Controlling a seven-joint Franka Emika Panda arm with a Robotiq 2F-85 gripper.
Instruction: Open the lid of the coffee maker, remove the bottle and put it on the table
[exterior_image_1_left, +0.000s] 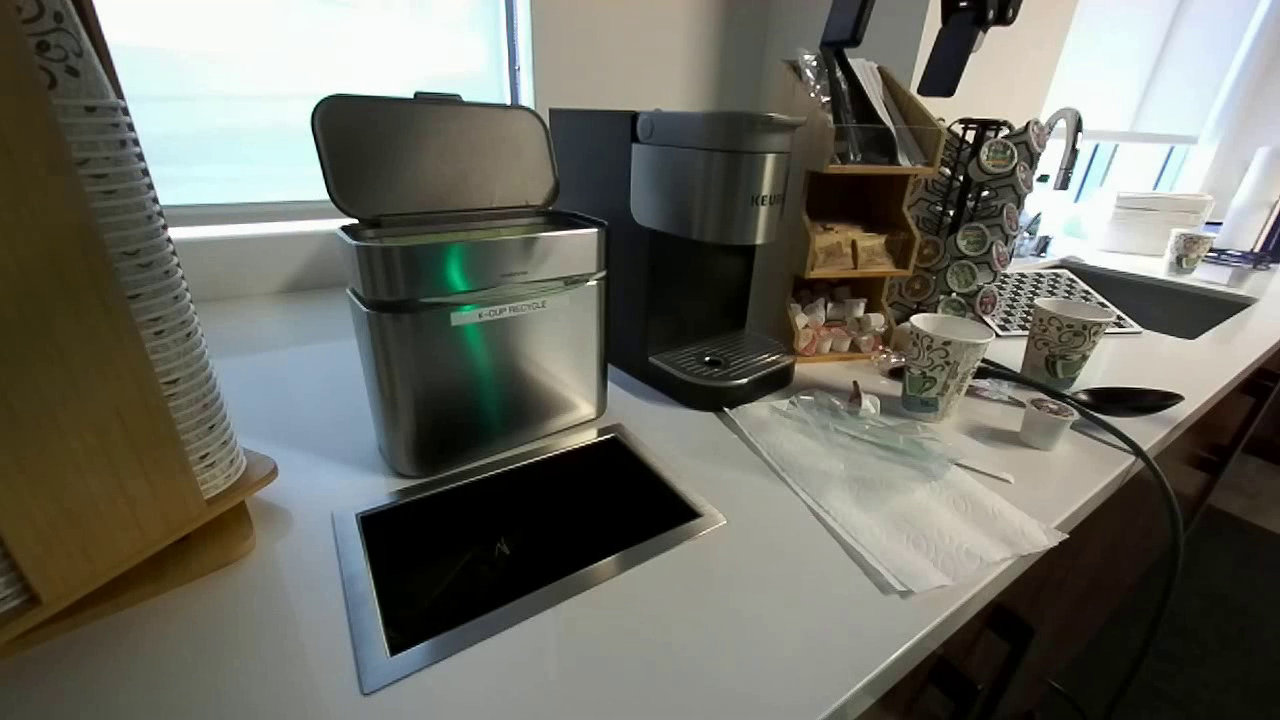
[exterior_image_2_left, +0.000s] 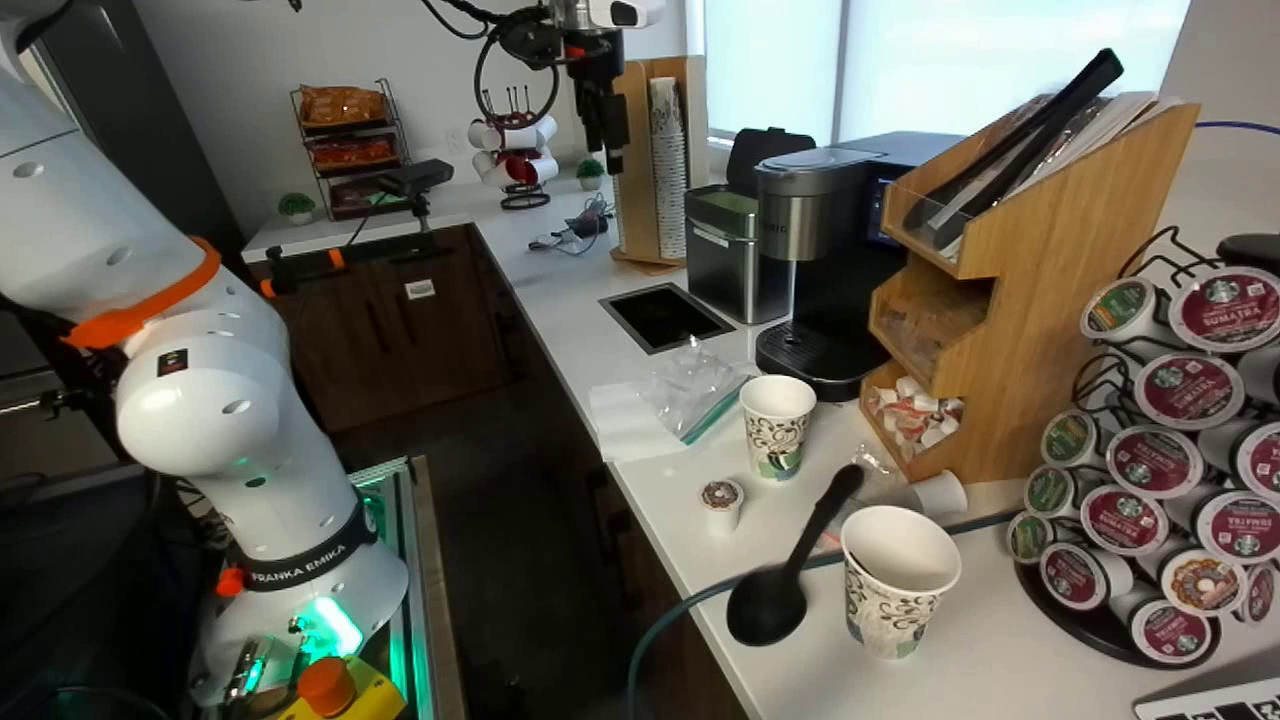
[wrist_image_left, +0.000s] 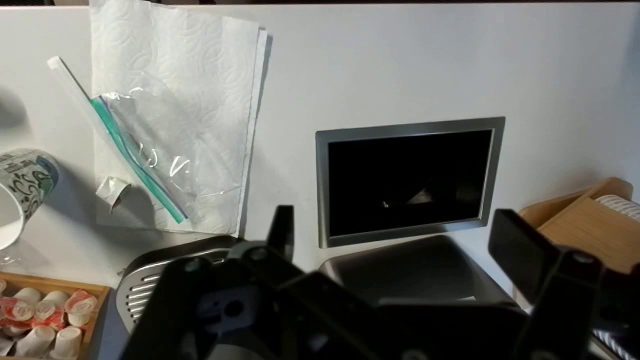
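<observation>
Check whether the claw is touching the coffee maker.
Apart: an exterior view shows the claw in midair, with stacked cups visible between it and the coffee maker.

Cup stand (exterior_image_1_left: 100, 350): near in an exterior view facing the coffee maker (exterior_image_1_left: 700, 190)
Racked pods (exterior_image_2_left: 1155, 462): near in an exterior view looking along the table (exterior_image_2_left: 662, 495)
Paper towel (wrist_image_left: 220, 65): under the downward-facing wrist view
Black inset (wrist_image_left: 405, 185): shared by all three
</observation>
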